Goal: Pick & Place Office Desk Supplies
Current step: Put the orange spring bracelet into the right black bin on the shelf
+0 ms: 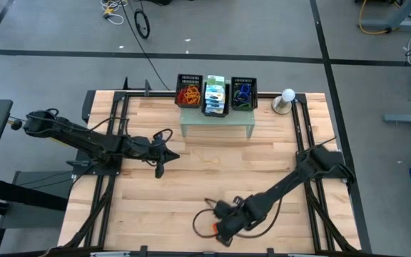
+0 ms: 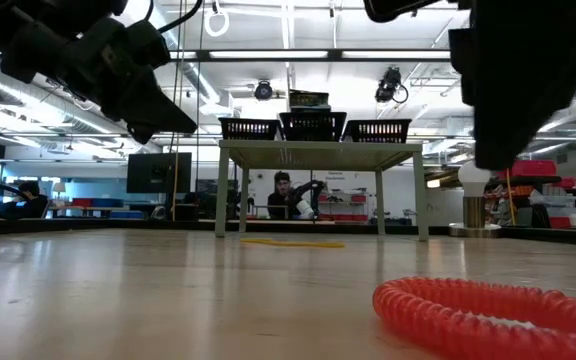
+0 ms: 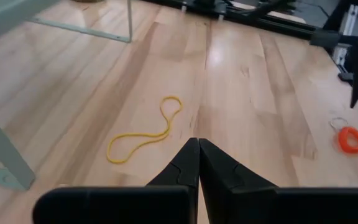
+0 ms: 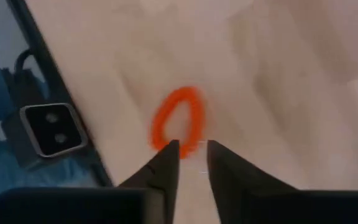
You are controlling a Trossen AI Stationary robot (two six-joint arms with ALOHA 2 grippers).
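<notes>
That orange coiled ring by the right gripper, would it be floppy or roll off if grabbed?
The orange ring lies flat as a ribbed, coiled loop, so it probably flexes and stretches rather than staying stiff. Lying flat on the table, it seems unlikely to roll. It looks thin and light, so the right gripper, with its narrow gap, might nudge it aside before catching it.

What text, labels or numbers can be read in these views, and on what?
None can be read.
Boxes in the middle basket: printed, but too small to read.
Sign behind the stand in the low view: lines of text, too blurred to read.
Orange band and yellow band: no marking visible.
</notes>
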